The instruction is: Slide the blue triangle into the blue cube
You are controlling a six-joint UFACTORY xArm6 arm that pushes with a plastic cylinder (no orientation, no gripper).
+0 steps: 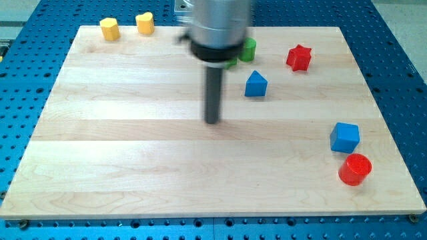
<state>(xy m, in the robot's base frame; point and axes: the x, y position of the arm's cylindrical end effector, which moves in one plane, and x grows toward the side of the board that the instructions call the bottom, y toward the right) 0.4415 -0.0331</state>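
Note:
The blue triangle [255, 85] sits on the wooden board in the upper middle right. The blue cube [344, 137] sits near the board's right edge, lower down and well apart from the triangle. My tip [212, 121] is at the end of the dark rod, to the left of and a little below the blue triangle, not touching it. The blue cube is far to the tip's right.
A red cylinder [354, 169] lies just below the blue cube. A red star [299, 58] is at the upper right. A green block [247, 50] is partly hidden behind the arm. Two yellow blocks [110, 29] [145, 23] sit at the top left. The board [120, 167] rests on a blue perforated table.

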